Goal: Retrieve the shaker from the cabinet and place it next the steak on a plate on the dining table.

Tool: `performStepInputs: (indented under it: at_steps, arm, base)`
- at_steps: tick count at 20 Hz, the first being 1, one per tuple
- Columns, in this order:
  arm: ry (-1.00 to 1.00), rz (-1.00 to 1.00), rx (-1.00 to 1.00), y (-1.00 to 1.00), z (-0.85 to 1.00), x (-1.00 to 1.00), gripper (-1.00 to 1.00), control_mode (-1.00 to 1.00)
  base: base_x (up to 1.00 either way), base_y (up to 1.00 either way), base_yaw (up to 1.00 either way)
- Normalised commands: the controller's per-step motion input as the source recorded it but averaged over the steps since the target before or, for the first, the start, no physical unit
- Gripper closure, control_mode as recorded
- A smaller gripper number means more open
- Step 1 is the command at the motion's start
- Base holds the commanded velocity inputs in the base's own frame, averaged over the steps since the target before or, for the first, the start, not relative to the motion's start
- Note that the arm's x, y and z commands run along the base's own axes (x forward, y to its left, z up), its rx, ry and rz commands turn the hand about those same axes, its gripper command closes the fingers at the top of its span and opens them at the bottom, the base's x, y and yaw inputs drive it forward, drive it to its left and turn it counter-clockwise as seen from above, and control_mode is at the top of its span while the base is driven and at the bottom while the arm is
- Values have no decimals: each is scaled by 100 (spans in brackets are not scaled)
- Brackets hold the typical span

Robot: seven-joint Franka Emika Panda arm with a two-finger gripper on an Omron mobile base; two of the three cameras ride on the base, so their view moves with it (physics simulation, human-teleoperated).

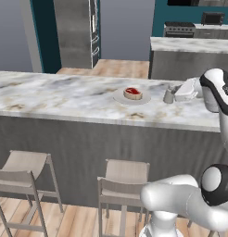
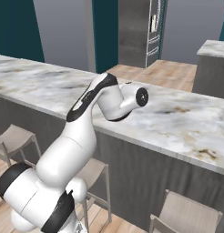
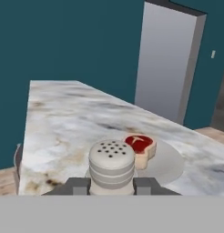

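The shaker (image 3: pixel 111 164), a pale cylinder with a perforated cap, sits between my two fingertips (image 3: pixel 77 185), and my gripper (image 3: pixel 112 185) is shut on it. Just beyond it lies the red-topped steak (image 3: pixel 141 146) on the round pale plate (image 3: pixel 170 166). From the left base view, the shaker (image 1: pixel 169 96) hangs at or just above the marble dining table (image 1: pixel 65 97), to the right of the plate (image 1: pixel 120 98) and steak (image 1: pixel 132 93), with my gripper (image 1: pixel 172 95) around it. I cannot tell whether it touches the tabletop. The cabinet is out of view.
Bar stools (image 1: pixel 25 171) (image 1: pixel 125 178) stand against the table's grey front. A shorter marble island (image 1: pixel 190 51) and a steel fridge (image 1: pixel 79 32) lie behind. My arm (image 2: pixel 100 104) reaches over the table's near edge (image 2: pixel 177 150).
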Motion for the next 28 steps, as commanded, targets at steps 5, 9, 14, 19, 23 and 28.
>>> performStepInputs:
  at_steps: [5,9,14,19,23,28]
  arm:
    - [3,5,0,-1,-27,17,100,-100]
    - [0,3,0,-17,-10,21,100,-100]
    - [0,0,0,-13,0,40,100,-100]
    - [0,0,0,-4,-3,47,100,-100]
    - [0,0,0,-2,-11,42,100,-100]
    - [0,0,0,-35,-4,12,100,-100]
  base:
    - [0,0,0]
    - [0,0,0]
    - [0,0,0]
    - [0,0,0]
    - [0,0,0]
    - [0,0,0]
